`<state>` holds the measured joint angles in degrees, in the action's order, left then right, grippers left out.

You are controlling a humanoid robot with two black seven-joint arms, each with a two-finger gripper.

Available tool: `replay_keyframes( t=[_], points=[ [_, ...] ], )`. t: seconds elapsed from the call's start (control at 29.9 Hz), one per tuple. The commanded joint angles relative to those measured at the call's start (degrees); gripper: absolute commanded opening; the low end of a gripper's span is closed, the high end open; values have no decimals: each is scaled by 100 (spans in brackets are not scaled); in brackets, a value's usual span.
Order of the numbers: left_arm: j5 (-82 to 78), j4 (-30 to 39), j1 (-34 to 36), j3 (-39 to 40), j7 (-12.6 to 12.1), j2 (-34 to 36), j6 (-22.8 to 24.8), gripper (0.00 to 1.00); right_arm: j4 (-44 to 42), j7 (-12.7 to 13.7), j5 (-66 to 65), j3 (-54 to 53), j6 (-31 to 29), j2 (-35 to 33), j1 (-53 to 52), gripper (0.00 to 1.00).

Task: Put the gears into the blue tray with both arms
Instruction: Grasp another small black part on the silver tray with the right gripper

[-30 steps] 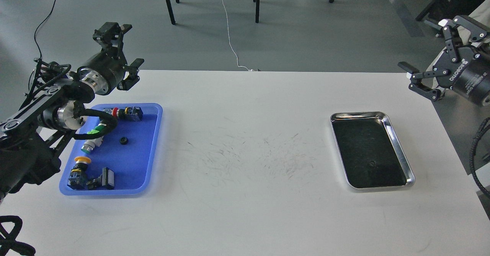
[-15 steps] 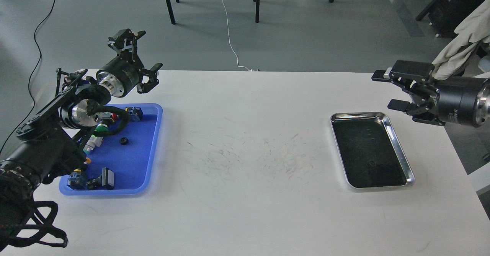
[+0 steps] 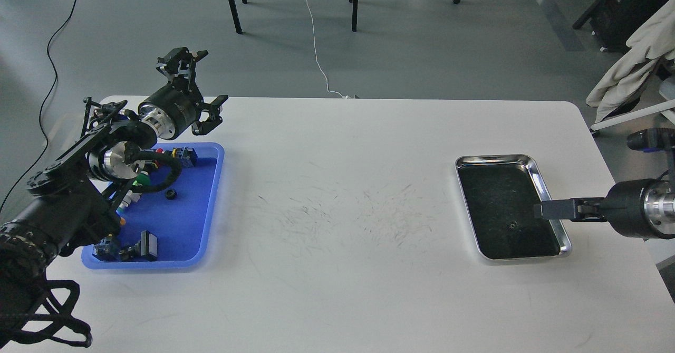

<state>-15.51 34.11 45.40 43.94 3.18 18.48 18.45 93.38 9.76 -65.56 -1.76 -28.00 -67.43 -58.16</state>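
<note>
One small black gear (image 3: 170,194) lies in the blue tray (image 3: 210,210) at the table's left. Another gear (image 3: 511,226) rests on the dark floor of the steel tray (image 3: 466,194) at the right. My left gripper (image 3: 211,77) hangs open and empty above the table just beyond the blue tray's far edge. My right gripper (image 3: 546,210) reaches in from the right, well above the steel tray's right rim, a short way right of that gear. It is seen edge-on as one flat bar, so its fingers cannot be told apart.
Coloured push-button switches (image 3: 178,155) and black switch blocks (image 3: 143,246) share the blue tray, partly hidden by my left arm. Scuffed white tabletop (image 3: 343,216) lies between the two trays. Chair legs and cables are on the floor beyond the table.
My right arm has swung down from high at the right and turned, now pointing mostly down over the steel tray's right rim. My left gripper sank and shifted right, still open.
</note>
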Motion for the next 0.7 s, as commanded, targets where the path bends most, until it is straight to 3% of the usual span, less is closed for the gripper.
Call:
replay_keyframes(
  t=[0.0,0.43,0.67],
  points=[
    [4,-10,-22,-17,7,7,-16,98,-504,0,-9,132,0,405,41,98],
    [-5,-27,-49,-61,-1,-28,-25,98,-1278,-27,-167,422,0,1152,41,96],
    [-5,-54,-49,-61,7,-19,-25,98,-1560,-211,-167,642,0,1566,41,92]
  ],
)
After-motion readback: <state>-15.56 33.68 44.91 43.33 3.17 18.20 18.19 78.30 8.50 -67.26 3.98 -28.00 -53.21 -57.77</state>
